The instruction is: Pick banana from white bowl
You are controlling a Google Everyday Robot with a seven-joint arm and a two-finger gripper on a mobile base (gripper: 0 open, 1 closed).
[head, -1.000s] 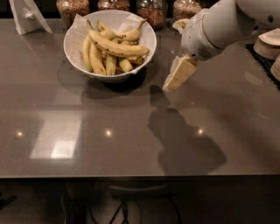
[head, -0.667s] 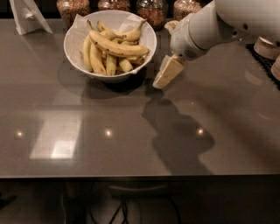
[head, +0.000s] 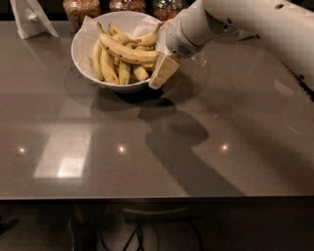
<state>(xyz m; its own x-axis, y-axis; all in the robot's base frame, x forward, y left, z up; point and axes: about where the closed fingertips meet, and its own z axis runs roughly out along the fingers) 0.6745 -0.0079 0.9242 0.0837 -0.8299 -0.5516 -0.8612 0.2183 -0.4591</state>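
- The gripper (head: 163, 72) is hanging at the right rim of the white bowl (head: 82, 47).
- The banana (head: 128, 52) is lying atop the bunch inside.
- Jars (head: 81, 9) are standing behind.

white bowl (head: 82, 60) right rim hidden behind the tool (head: 163, 72), glass jars (head: 81, 9) cropped by top edge

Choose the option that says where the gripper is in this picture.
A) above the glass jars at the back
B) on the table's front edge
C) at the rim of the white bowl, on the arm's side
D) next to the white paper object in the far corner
C: the gripper is at the rim of the white bowl, close to the banana lying on top of the bunch.
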